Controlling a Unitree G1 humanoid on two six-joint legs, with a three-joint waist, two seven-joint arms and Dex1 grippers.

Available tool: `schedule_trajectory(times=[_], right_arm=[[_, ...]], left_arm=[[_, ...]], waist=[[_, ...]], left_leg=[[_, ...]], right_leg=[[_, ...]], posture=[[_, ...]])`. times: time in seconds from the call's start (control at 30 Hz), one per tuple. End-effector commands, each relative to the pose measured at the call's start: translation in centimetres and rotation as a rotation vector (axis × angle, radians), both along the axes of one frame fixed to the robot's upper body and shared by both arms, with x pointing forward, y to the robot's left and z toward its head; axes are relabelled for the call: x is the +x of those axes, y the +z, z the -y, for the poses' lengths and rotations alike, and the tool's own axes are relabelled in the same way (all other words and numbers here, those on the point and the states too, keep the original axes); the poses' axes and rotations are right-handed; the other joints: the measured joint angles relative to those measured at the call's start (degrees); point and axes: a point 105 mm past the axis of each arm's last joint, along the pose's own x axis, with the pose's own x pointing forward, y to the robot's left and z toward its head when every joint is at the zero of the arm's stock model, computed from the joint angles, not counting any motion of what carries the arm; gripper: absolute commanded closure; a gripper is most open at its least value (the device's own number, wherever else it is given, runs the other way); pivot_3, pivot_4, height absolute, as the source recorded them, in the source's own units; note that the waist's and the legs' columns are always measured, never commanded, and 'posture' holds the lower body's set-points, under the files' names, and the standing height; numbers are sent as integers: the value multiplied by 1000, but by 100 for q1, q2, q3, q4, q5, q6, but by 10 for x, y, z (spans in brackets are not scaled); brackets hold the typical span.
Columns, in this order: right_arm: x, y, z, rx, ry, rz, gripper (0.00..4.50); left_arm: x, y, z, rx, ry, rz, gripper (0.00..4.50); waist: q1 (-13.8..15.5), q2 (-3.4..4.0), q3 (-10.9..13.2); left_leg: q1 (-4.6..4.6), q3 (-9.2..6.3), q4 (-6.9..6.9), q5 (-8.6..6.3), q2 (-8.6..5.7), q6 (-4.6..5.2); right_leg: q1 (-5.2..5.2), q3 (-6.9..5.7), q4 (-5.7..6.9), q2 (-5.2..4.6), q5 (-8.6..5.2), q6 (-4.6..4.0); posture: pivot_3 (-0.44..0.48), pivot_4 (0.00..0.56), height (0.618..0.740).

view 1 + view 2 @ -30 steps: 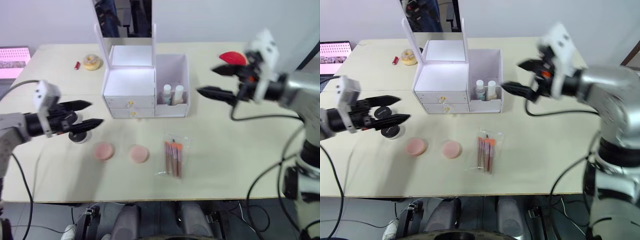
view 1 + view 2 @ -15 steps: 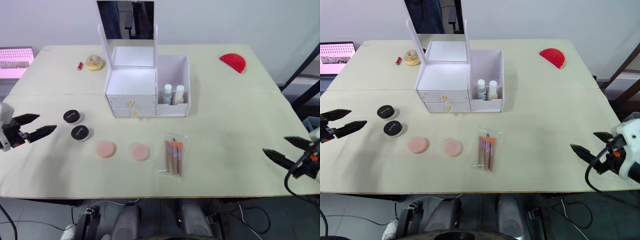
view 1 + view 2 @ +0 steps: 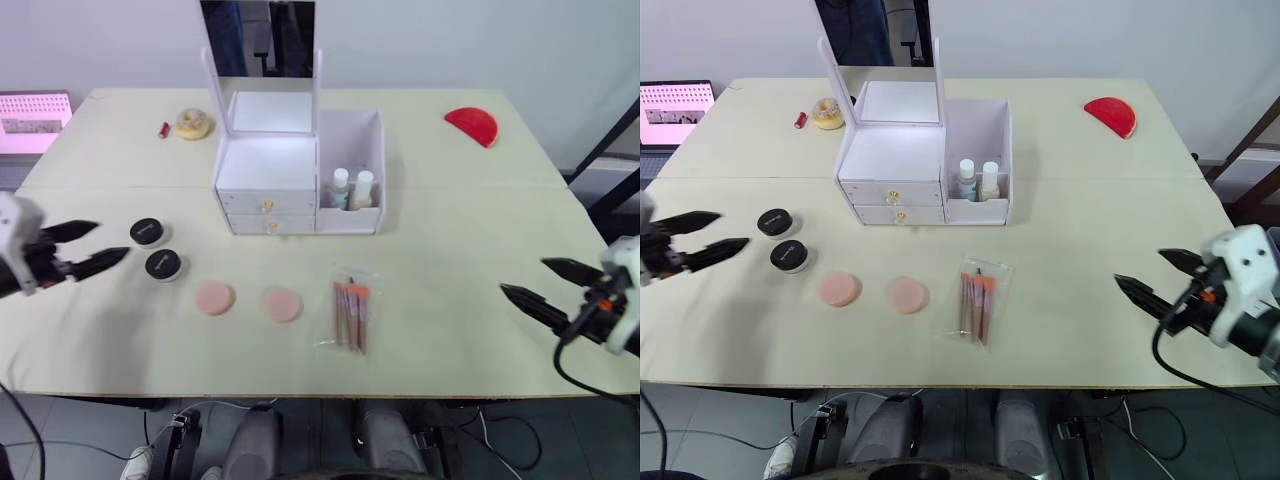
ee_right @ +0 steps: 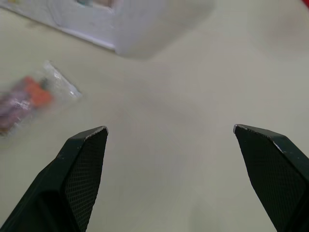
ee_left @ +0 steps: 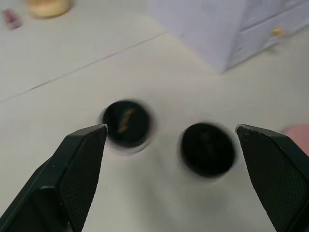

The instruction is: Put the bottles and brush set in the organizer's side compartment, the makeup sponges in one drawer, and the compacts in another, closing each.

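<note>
Compacts (image 3: 154,249) unmoved; both hands edged inward, fingers spread.

We see our left gripper (image 3: 95,247) at nine o'clock, its two black fingers spread wide and pointing toward three o'clock. Our right gripper (image 3: 1152,277) sits at four o'clock, fingers equally parted, aimed toward nine o'clock.

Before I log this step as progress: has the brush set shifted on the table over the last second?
No. The brush set lies flat in its clear bag in front of the organizer, below the side compartment with the bottles, same as before; only the camera shifted.
</note>
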Motion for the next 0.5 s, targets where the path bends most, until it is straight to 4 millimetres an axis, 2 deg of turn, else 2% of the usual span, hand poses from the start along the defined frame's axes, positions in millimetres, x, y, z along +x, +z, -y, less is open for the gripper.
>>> schedule_trajectory(times=[0.03,0.1,0.23,0.33,0.5], right_arm=[[2,10,-30,10,108,16,47],[3,11,-49,20,180,3,47],[1,11,-73,35,292,-41,47],[0,5,-94,71,390,-110,0],[12,-19,-110,139,358,-292,0]], left_arm=[[-3,11,49,-26,-151,18,0],[-10,11,86,-53,-267,7,0],[-25,9,136,-56,-449,-24,0],[-34,2,178,-53,-604,-35,899],[-42,-18,217,-58,-752,-80,3438]], waist=[[-2,-3,0],[-3,-3,0],[-2,-3,0],[1,-3,0],[-12,-7,-1]], left_leg=[[2,-1,0,0,0,0],[2,-1,1,0,0,0],[1,-1,-1,0,0,0],[-1,-1,-1,0,-1,0],[3,-3,6,0,-3,0]], right_leg=[[0,0,2,1,-1,1],[0,0,3,2,0,1],[1,0,0,2,9,-14],[2,0,-3,2,10,-16],[12,0,-4,3,10,-17]], posture=[[0,150,740],[0,150,740],[0,150,740],[0,150,740],[0,150,740]])
